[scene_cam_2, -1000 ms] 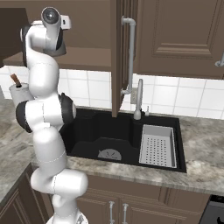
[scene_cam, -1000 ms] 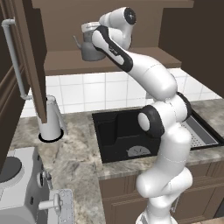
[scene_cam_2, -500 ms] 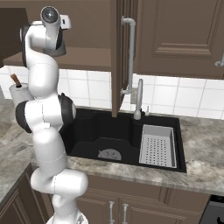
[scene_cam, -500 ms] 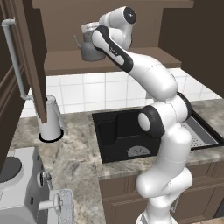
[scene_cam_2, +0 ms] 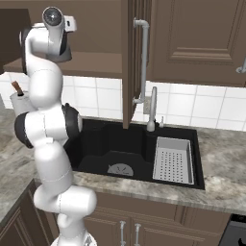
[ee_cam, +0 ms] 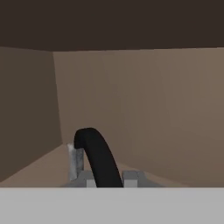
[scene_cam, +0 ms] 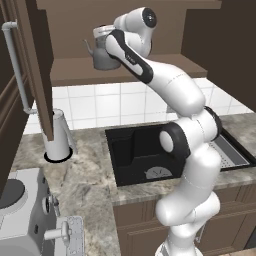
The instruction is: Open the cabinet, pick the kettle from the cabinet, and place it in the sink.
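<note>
Up on the lighter brown shelf of the open dark brown wooden wall cabinet: the squat dark grey metal kettle.
The claw is clenched on its dark arched top handle; below, the black recessed sink sits in the grey marbled tabletop.

The left base view looks from behind the arm's left side, forward and down across the table toward the sink and up into the open cabinet. The right base view faces the same area from behind the arm's right, taking in the sink, the table and the cabinet. The hand view sits very near, inside the cabinet, looking at its back wall over what seems to be the kettle handle.
</note>
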